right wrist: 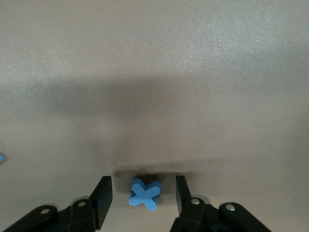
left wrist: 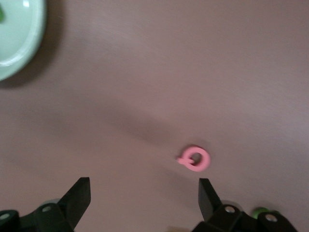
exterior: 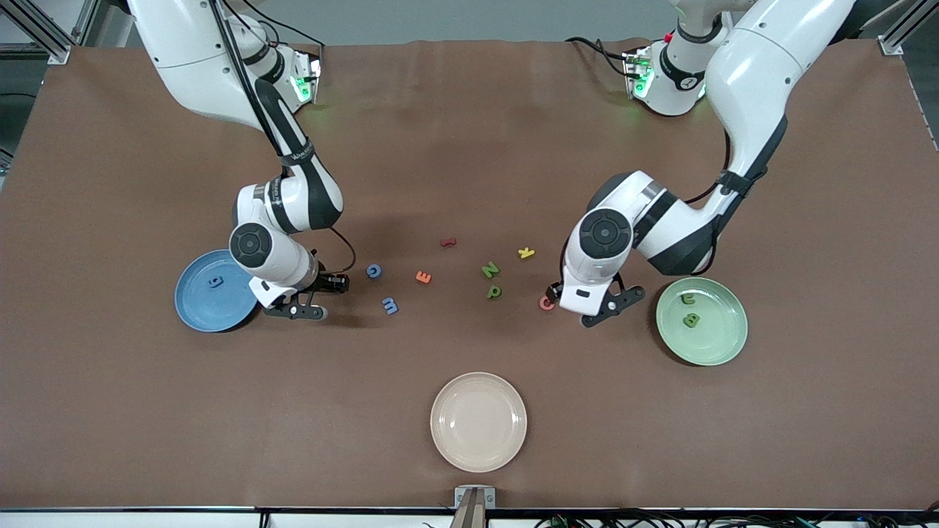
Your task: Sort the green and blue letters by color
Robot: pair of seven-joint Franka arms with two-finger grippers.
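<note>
1. Front view, nearest the camera: an empty cream plate [exterior: 478, 421] sits alone on the brown table [exterior: 147, 411].
2. Farther up, the green plate [exterior: 701, 320] at the left arm's end holds the green B [exterior: 691, 320] and green u [exterior: 688, 298]; the blue plate [exterior: 215, 290] at the right arm's end holds the blue 9 [exterior: 215, 281].
3. Between the plates lie the blue m [exterior: 389, 305], green p [exterior: 494, 292], orange E [exterior: 423, 277], blue G [exterior: 374, 271], green N [exterior: 490, 270], yellow K [exterior: 526, 253] and, farthest, a dark red piece [exterior: 448, 242].
4. The right gripper [exterior: 323, 297] is low beside the blue plate. Only the right wrist view shows the blue plus sign [right wrist: 144, 194] lying between its fingers, which stand apart on either side and do not touch it.
5. The left gripper [exterior: 596, 302] is beside the green plate, fingers spread wide and empty. The left wrist view shows the pink Q [left wrist: 195, 159] whole on the table just ahead of them; from the front it is half hidden by the wrist.
6. Green lights glow at both arm bases along the table's top edge.
</note>
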